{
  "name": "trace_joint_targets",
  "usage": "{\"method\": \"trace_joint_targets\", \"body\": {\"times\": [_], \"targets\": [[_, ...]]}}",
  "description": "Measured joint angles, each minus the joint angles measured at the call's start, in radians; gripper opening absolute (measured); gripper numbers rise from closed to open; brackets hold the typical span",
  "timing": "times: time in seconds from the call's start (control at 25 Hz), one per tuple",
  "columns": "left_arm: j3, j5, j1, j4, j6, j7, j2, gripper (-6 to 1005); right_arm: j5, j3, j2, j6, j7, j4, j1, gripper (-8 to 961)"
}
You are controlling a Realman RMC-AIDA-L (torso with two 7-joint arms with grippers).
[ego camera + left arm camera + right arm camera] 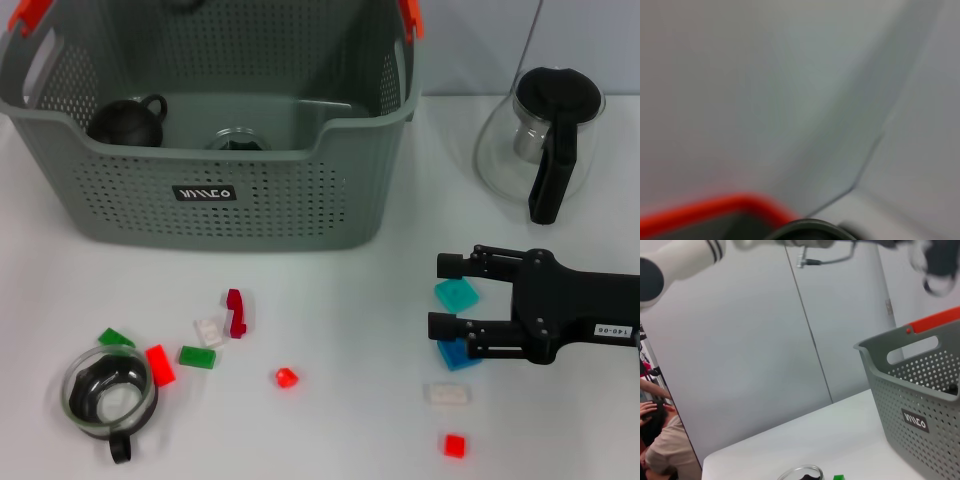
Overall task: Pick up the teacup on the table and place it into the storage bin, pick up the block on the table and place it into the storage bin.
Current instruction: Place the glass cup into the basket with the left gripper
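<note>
Far left of the table (pixel 330 330), near the front edge: the teacup (pixel 108 398), a clear glass cup with a black insert and a small black handle pointing toward the robot. It stands upright. Glass walls look thin and slick, so likely light but fragile and prone to slipping; the rim or the handle seems the safest hold, squeezed gently.

Just beside the cup: a green block (pixel 116 338) touching its rim, a red block (pixel 160 364), another green block (pixel 198 356), a white block (pixel 209 332) and a dark red piece (pixel 235 312). Small orange-red block (pixel 286 378) lies apart toward the centre. All look like stiff, light plastic; small and low, so a pinch across the flat sides is needed.

Behind them: the storage bin (pixel 220 200), grey, perforated, already holding a black teapot (pixel 125 120) and a glass item, possibly a lid, hard to tell.

Left gripper: not seen in the head view; its wrist camera looks past the bin's orange handle clip (pixel 715 207), so the arm probably hangs above the bin. Claw is nearly closed, most likely holding something.

Right of centre: right gripper (pixel 447 296), fingers spread and empty, straddling a teal block (pixel 456 294) and a blue block (pixel 458 354). Near it, a white block (pixel 447 394) and a red block (pixel 455 445).

Far right, back: glass pitcher (pixel 540 135).
</note>
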Motion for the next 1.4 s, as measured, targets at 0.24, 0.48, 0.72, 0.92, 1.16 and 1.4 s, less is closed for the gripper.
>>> {"method": "trace_joint_targets", "body": {"times": [0.24, 0.48, 0.72, 0.92, 1.16, 1.4], "targets": [[0.147, 0.453, -0.151, -0.026, -0.125, -0.155, -0.072, 54, 0.000, 0.001, 0.001, 0.002, 0.000, 0.000, 0.000, 835], [0.220, 0.657, -0.208, -0.138, -0.255, -0.158, -0.151, 56, 0.000, 0.001, 0.000, 0.006, 0.000, 0.000, 0.000, 835], [0.237, 0.702, -0.233, -0.248, -0.331, -0.152, -0.166, 58, -0.002, -0.001, 0.000, 0.009, 0.002, 0.000, 0.000, 835], [0.241, 0.708, -0.231, -0.263, -0.350, -0.160, -0.166, 60, -0.003, -0.001, 0.000, 0.009, 0.002, 0.000, 0.000, 836], [0.248, 0.734, -0.229, -0.282, -0.388, -0.200, -0.168, 61, -0.003, 0.000, 0.000, 0.010, 0.003, 0.001, 0.000, 835], [0.251, 0.760, -0.240, -0.325, -0.425, -0.215, -0.170, 63, -0.003, 0.000, 0.000, 0.010, 0.003, 0.001, 0.000, 835]]}}
